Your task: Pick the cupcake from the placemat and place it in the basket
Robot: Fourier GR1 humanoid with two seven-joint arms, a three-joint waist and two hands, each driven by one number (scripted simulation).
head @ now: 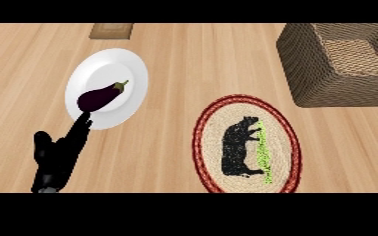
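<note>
- Wooden counter (184, 70): fills the whole view and carries everything else.
- Wicker basket (310, 75): at about two o'clock, partly cut by the right edge. What shows of its inside holds no cupcake.
- Round woven placemat (284, 130): at about five o'clock, red-rimmed, with a black cow figure and a green strip on it. No cupcake shows on it.
- White plate (111, 70): at about ten o'clock, well apart from the placemat.
- Left hand (59, 152): at about eight o'clock, fingers straight and relaxed, tips reaching the plate's lower rim, holding nothing.
- Eggplant (100, 97): dark purple, lying on the plate, just beyond the fingertips.
- Small brown block (112, 30): at eleven o'clock, cut by the top edge.
- The cupcake shows nowhere, and the right hand is out of view, so I cannot tell whether it is carrying the cupcake or how far the task has come.
</note>
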